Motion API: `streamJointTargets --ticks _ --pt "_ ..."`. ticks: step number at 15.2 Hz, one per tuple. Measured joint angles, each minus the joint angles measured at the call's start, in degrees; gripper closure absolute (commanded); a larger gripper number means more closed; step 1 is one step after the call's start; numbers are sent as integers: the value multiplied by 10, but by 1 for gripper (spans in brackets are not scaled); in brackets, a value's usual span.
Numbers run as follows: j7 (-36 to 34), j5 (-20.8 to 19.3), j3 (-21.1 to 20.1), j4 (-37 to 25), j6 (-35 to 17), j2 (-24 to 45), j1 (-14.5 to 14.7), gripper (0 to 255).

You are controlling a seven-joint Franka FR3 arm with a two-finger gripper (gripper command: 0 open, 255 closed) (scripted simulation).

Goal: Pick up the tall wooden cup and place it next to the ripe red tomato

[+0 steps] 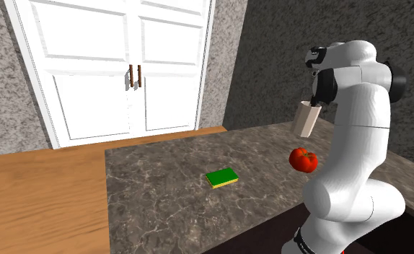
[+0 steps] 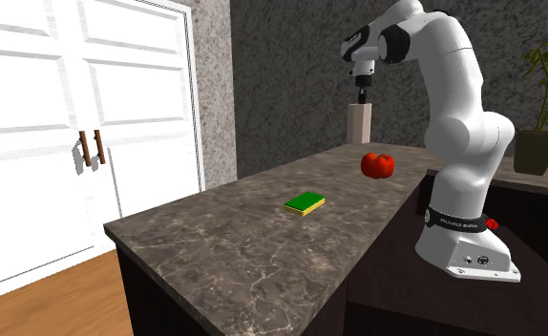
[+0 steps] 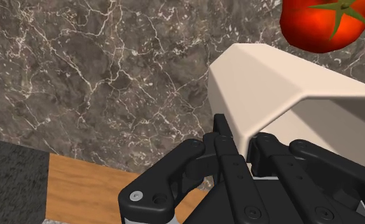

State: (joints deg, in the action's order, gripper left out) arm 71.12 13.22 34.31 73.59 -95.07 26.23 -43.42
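Just above the tomato (image 1: 303, 159), the gripper (image 1: 311, 102) is clamped on the rim wall of the pale cup (image 1: 306, 120), which hangs over the counter (image 1: 169, 195). The cup looks light, stiff and smooth, so a rim pinch may let it swing. The wrist view shows the grip itself, and the shoulder view shows a sponge (image 1: 222, 177) to the left of the tomato.

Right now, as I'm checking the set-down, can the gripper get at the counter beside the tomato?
Probably yes. The gripper holds the cup in the air close by the tomato, nothing on the counter lies between them, and the green sponge sits well off.
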Motion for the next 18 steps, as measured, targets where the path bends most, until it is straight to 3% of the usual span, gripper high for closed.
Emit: streamJointTargets --ticks 18 --pt "8 9 -7 129 -134 8 17 255"
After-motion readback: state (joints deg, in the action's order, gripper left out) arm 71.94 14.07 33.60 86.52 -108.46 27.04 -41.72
